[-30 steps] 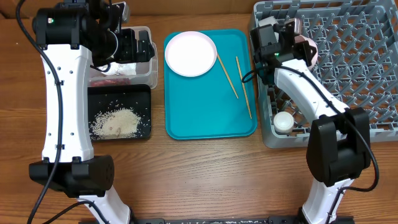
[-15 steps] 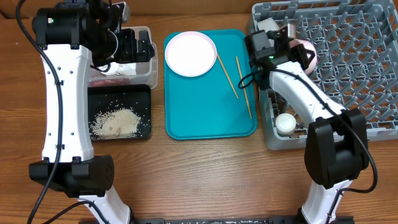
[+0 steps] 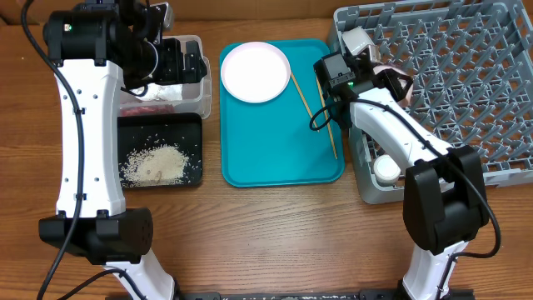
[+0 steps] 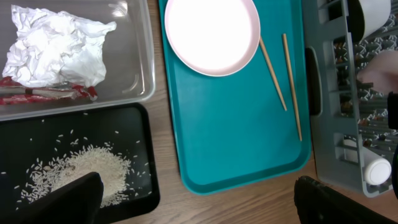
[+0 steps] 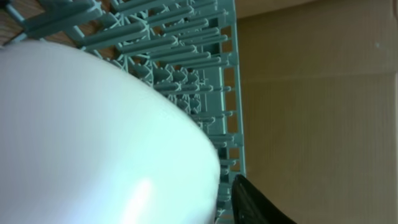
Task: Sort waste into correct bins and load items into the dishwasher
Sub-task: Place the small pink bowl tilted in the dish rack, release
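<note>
While bowl (image 5: 93, 137) is settled in rack (image 3: 466, 67), upper right, right gripper (image 3: 381, 71) hold cannot be told; release should be confirmed before lifting. Left gripper (image 4: 208, 202) is spread wide, empty.

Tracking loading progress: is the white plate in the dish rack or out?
Out. The plate lies flat on the teal tray, beside the chopsticks, left of the rack.

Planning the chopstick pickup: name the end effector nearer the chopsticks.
Right. The right end effector is over the left edge of the rack, beside the chopsticks; the left end effector is over the clear tub, beyond the plate.
</note>
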{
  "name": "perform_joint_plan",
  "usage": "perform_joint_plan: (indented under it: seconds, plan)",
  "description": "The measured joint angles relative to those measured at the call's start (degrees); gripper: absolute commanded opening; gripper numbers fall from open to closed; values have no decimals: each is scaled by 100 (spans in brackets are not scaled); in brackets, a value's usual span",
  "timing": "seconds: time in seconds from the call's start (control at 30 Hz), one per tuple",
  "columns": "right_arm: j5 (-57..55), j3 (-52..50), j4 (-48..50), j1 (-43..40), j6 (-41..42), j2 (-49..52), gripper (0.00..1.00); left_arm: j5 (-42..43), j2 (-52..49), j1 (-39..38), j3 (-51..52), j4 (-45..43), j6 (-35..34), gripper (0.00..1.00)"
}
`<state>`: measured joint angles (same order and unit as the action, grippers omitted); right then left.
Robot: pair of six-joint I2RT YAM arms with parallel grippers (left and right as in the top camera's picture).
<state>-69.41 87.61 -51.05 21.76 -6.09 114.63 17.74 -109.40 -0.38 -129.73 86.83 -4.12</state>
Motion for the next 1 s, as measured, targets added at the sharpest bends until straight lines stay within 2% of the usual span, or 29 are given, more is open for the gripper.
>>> perform_joint_plan:
  seconds: [0.13, 0.43, 0.5, 0.7, 1.0]
  plan:
    - [46, 0, 2, 127, 4, -2, 52, 0, 0, 0, 0, 0, 0, 100]
    - [144, 0, 101, 402, -31, -249, 94, 0, 0, 0, 0, 0, 0, 100]
    - [181, 0, 181, 400, -17, -396, 100, 0, 0, 0, 0, 0, 0, 100]
    - [804, 2, 645, 400, -13, -957, 100, 0, 0, 0, 0, 0, 0, 100]
    - [3661, 2, 905, 376, -11, -1515, 100, 0, 0, 0, 0, 0, 0, 100]
